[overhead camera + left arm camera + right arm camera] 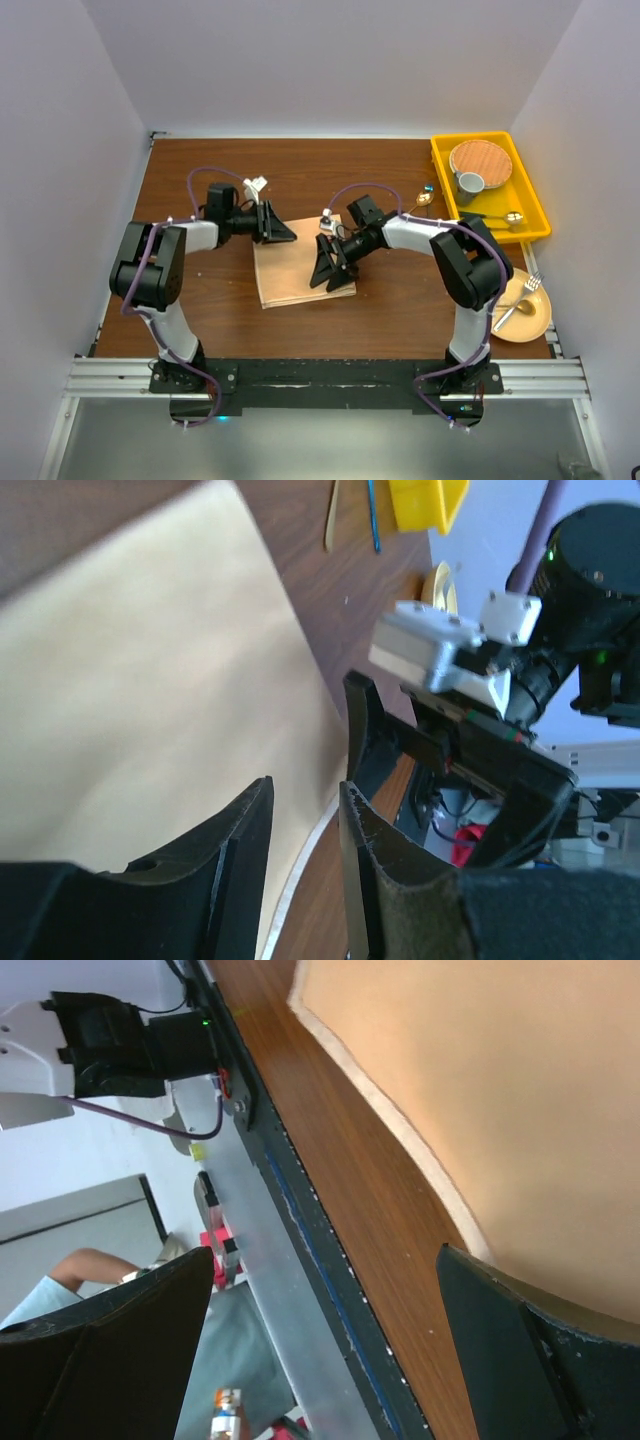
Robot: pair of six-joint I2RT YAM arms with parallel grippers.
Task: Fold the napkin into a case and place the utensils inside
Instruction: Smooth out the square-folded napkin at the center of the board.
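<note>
Hovering wide-open, right gripper (325, 1270) has the napkin (500, 1090) edge between its fingers; left gripper (305, 790) narrowly parted. Slide underneath, pinch every layer.

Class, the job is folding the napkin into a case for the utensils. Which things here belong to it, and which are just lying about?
Belong to the job:
napkin
spoon with a blue part
gold spoon in the tray
fork and, probably, the second utensil beside it

Just lying about:
yellow tray
wooden plate
grey cup
pale plate
</note>
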